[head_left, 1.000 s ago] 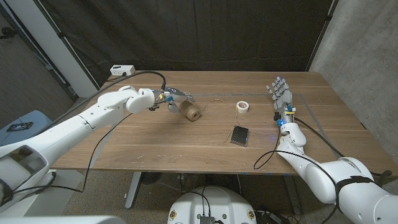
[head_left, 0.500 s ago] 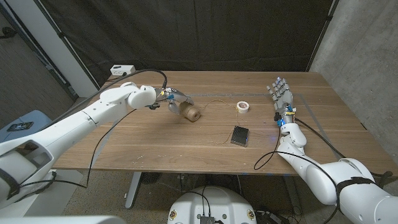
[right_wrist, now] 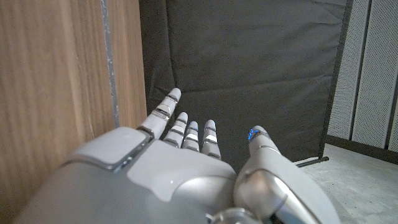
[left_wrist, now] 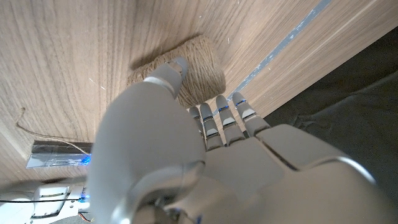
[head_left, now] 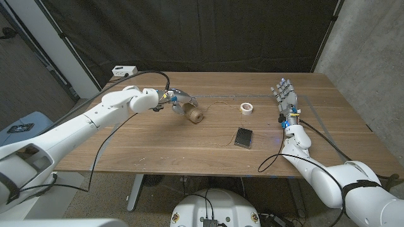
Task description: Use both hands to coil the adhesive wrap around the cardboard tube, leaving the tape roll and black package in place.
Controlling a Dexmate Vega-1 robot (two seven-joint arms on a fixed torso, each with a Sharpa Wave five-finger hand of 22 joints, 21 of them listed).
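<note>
The cardboard tube (head_left: 194, 115), wound in brown adhesive wrap, lies left of the table's middle. My left hand (head_left: 178, 101) is open at its far-left end; in the left wrist view the thumb (left_wrist: 172, 70) and fingers (left_wrist: 225, 118) are open around the tube (left_wrist: 198, 61). A thin loose strand (head_left: 219, 103) trails from the tube toward the white tape roll (head_left: 246, 108). The black package (head_left: 243, 137) lies nearer the front, right of centre. My right hand (head_left: 285, 96) stands near the right edge, fingers straight and apart, holding nothing; the right wrist view shows this hand (right_wrist: 180, 162) with nothing in it.
A white box (head_left: 124, 71) sits at the back left corner of the wooden table (head_left: 158, 148). A black cable (head_left: 101, 148) hangs along my left arm. Thin tape lines (head_left: 323, 121) mark the tabletop near the right hand. A dark curtain hangs behind the table.
My left forearm has shifted slightly while the hand stays on the tube, which has barely moved. The right hand, tape roll and black package are unchanged.
</note>
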